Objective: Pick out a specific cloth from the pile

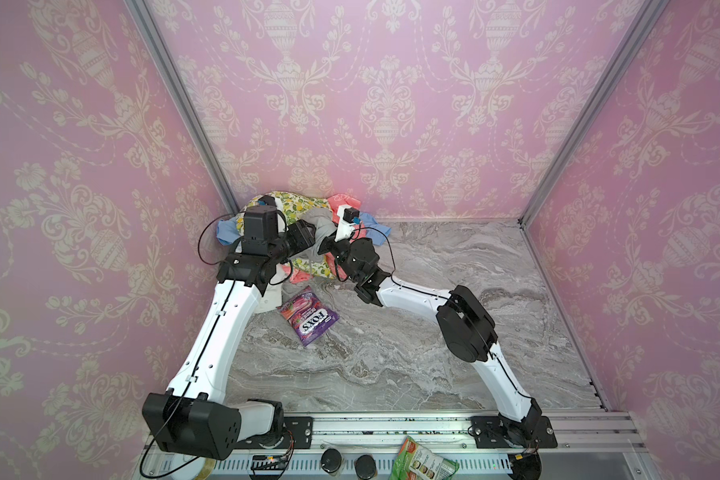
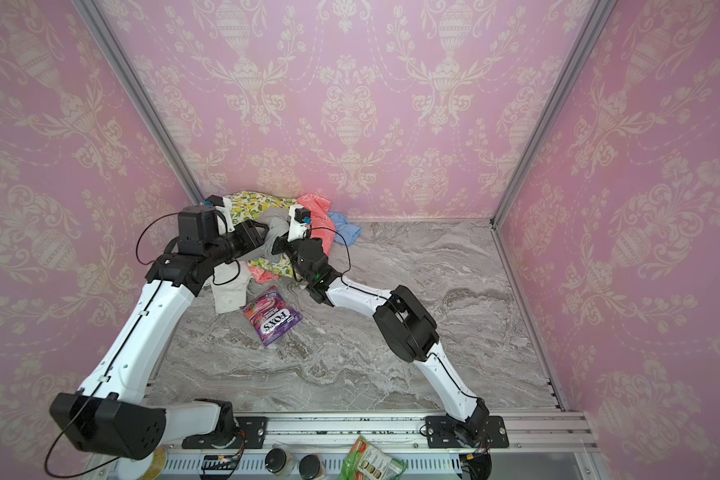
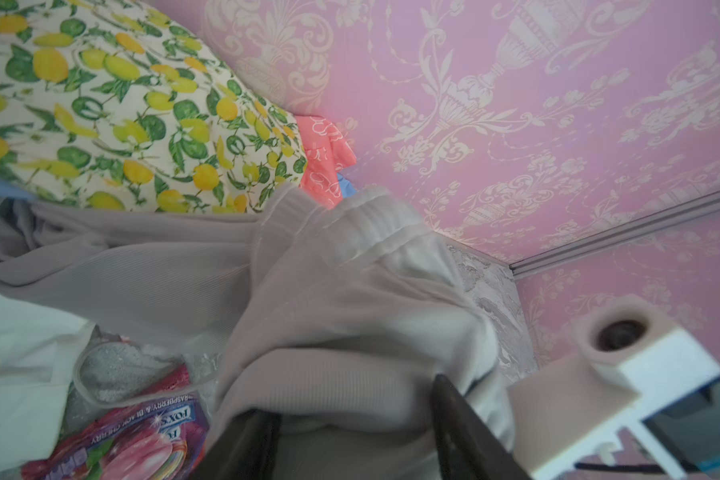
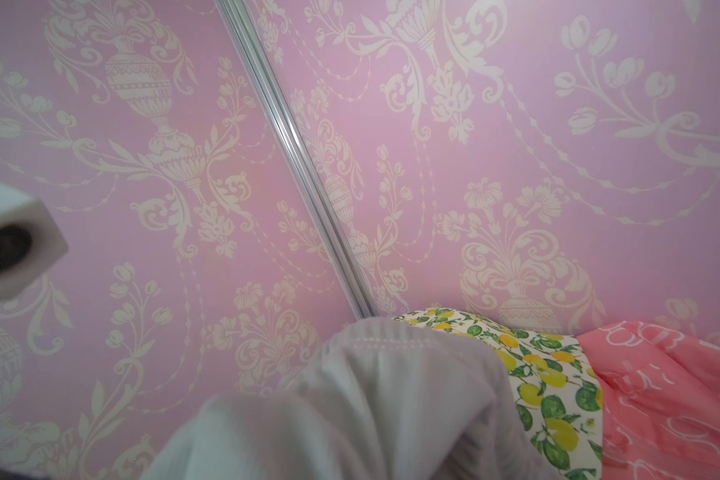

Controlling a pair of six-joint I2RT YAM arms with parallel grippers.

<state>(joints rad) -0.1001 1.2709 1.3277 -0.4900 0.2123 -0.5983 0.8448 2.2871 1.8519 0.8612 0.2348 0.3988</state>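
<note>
The cloth (image 1: 319,226) (image 2: 273,226) is plain light grey and hangs bunched between my two grippers, just above the pile (image 1: 296,205) of lemon-print, coral and light-blue cloths in the back left corner. My left gripper (image 1: 310,236) (image 3: 350,409) is open; its dark fingers (image 3: 454,415) stand apart with grey folds (image 3: 329,311) bulging between them. My right gripper (image 1: 326,246) (image 2: 278,247) meets the cloth from the right. In the right wrist view the grey fabric (image 4: 391,395) hides its jaws, and it is shut on the fabric.
A purple Fox's candy bag (image 1: 308,318) lies on the marble table (image 1: 433,353) in front of the pile. A white cloth (image 2: 227,291) lies under my left arm. Pink walls close in the back and sides. A green packet (image 1: 425,461) and two jars (image 1: 331,459) sit by the front rail.
</note>
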